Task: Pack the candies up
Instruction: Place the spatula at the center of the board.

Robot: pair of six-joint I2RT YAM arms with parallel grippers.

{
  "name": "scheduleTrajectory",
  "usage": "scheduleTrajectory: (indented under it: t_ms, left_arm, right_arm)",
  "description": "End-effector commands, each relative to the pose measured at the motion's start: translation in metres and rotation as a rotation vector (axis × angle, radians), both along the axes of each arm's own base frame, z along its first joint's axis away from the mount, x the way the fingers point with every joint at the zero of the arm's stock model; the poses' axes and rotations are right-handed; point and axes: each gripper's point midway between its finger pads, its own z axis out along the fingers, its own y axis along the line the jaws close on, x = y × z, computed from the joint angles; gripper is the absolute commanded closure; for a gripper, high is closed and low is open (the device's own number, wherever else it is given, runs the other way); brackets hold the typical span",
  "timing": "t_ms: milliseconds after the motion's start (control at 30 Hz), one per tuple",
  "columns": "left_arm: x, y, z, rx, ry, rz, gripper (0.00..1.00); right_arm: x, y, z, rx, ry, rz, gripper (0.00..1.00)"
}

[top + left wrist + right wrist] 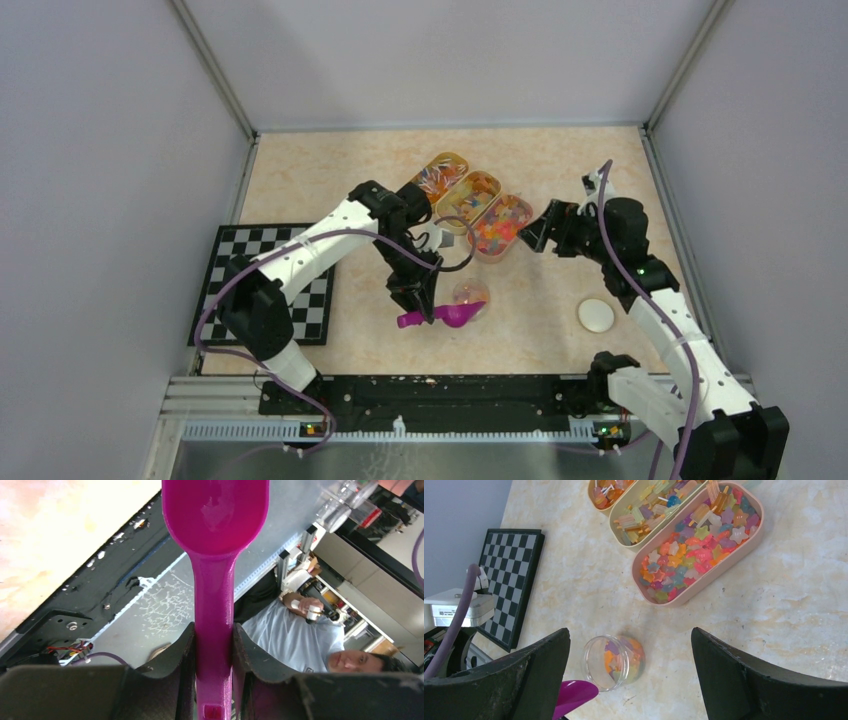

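1. your left gripper [213,630] is clamped on the handle of the purple scoop [215,520], whose bowl is just beside the clear jar [596,662].
2. your right gripper [630,632] hangs right of the jar, jaws wide, holding nothing.
3. the candies [696,545] fill three oblong trays [709,577] beyond the jar; a few sit inside the jar.

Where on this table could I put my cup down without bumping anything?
Bare tabletop lies between the jar and the white disc, and in the far left corner beyond the chessboard. It's crowded around the candy trays, jar and scoop.
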Motion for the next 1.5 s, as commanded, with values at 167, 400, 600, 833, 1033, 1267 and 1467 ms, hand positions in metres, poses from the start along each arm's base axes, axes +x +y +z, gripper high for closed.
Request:
scheduleTrajectory:
  t_ms: [167, 400, 600, 833, 1033, 1267, 1467]
  left_arm:
    - [0.083, -0.004, 0.024, -0.032, -0.585, 0.158, 1.0]
    - [0.185, 0.041, 0.044, 0.11, -1.2, 0.486, 1.0]
    - [0.249, 0.087, 0.025, 0.19, -1.351, 0.692, 1.0]
    - [0.311, 0.126, -0.038, 0.299, -1.22, 0.8, 1.0]
    - [0.33, 0.139, -0.099, 0.354, -1.087, 0.882, 1.0]
    - [0.325, 0.14, -0.143, 0.407, -0.998, 0.822, 1.0]
    - [0.326, 0.137, -0.152, 0.39, -0.969, 0.819, 0.85]
  right_arm:
    - [0.001, -0.002, 0.017, 0.026, -0.059, -0.02, 0.1]
    - [0.001, -0.016, 0.012, 0.013, -0.059, -0.111, 0.05]
    - [-0.002, -0.04, 0.01, -0.005, -0.04, -0.269, 0.04]
    - [-0.008, -0.055, -0.005, -0.027, 0.017, -0.358, 0.03]
    - [-0.011, -0.062, -0.004, -0.002, 0.05, -0.427, 0.01]
    - [-0.016, -0.07, -0.004, -0.002, 0.034, -0.468, 0.02]
    - [-0.018, -0.074, -0.006, -0.011, 0.034, -0.486, 0.03]
